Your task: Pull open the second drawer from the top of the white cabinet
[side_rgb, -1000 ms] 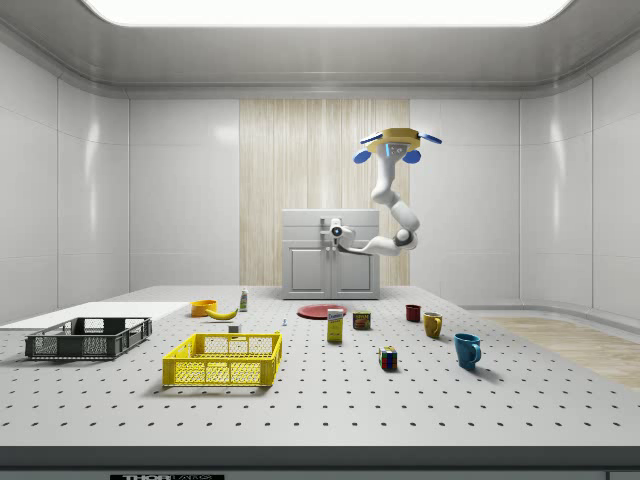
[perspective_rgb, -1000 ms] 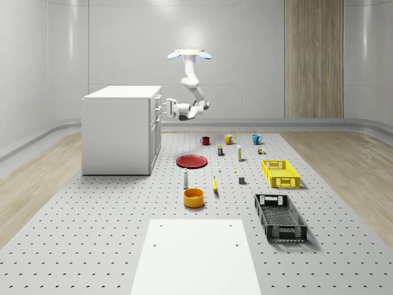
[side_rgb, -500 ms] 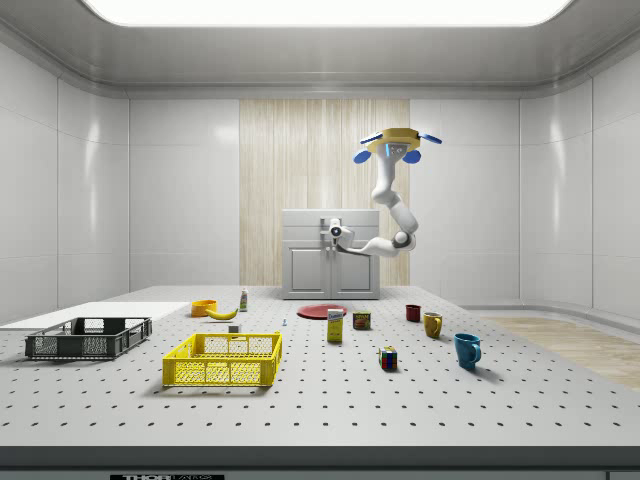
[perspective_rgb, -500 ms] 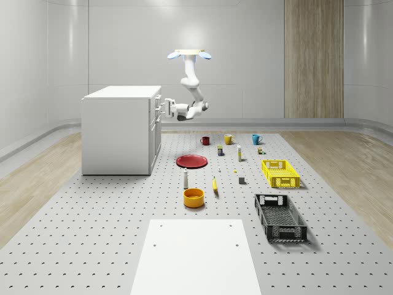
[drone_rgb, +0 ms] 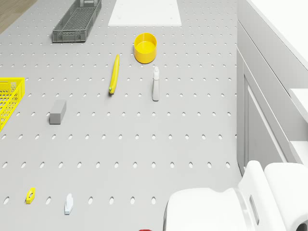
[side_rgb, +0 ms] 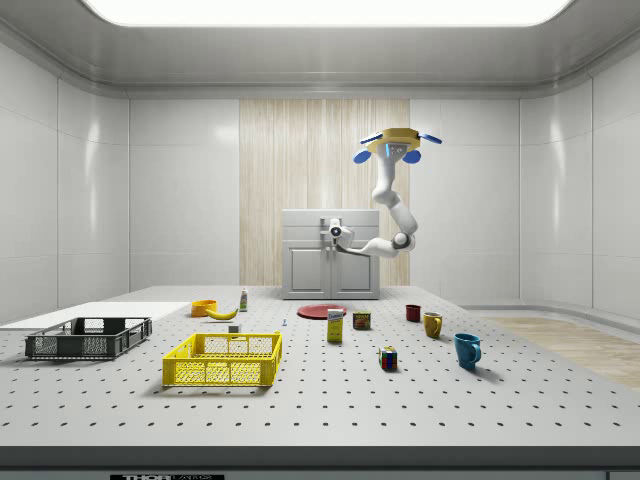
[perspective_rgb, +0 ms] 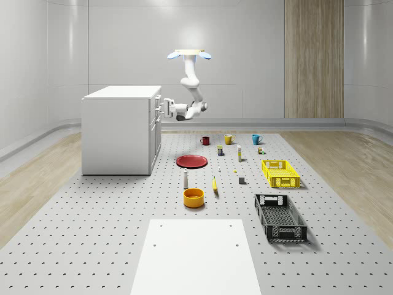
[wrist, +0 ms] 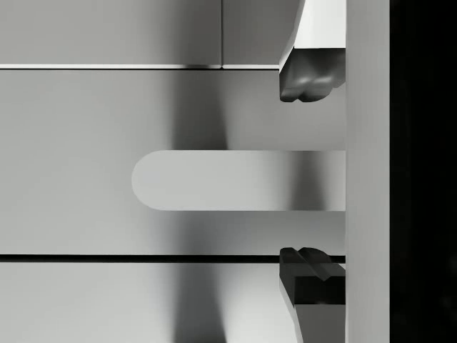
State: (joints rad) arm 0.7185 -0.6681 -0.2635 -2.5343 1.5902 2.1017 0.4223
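The white cabinet (perspective_rgb: 120,129) stands at the whole-scene view's left, its drawer front facing the floor's objects; it also appears as the cabinet (side_rgb: 332,268) in the side view. The drone (perspective_rgb: 189,54) hovers in the air beside the cabinet's front, arm bent down toward the upper drawers. My gripper (perspective_rgb: 161,109) is right at the drawer fronts. In the wrist view the gripper (wrist: 308,175) is open, one fingertip (wrist: 308,75) above and one below a flat drawer handle (wrist: 228,180), straddling its end without closing on it.
On the perforated floor lie a red plate (perspective_rgb: 191,161), a yellow bowl (drone_rgb: 145,47), a banana (drone_rgb: 114,73), a bottle (drone_rgb: 155,84), a grey block (drone_rgb: 57,111), a yellow crate (perspective_rgb: 280,173), a black crate (perspective_rgb: 280,217), mugs (perspective_rgb: 228,139) and a white board (perspective_rgb: 196,255).
The gripper has moved a little toward the cabinet's front, to the whole-scene view's left, with the elbow following. The drone holds its place.
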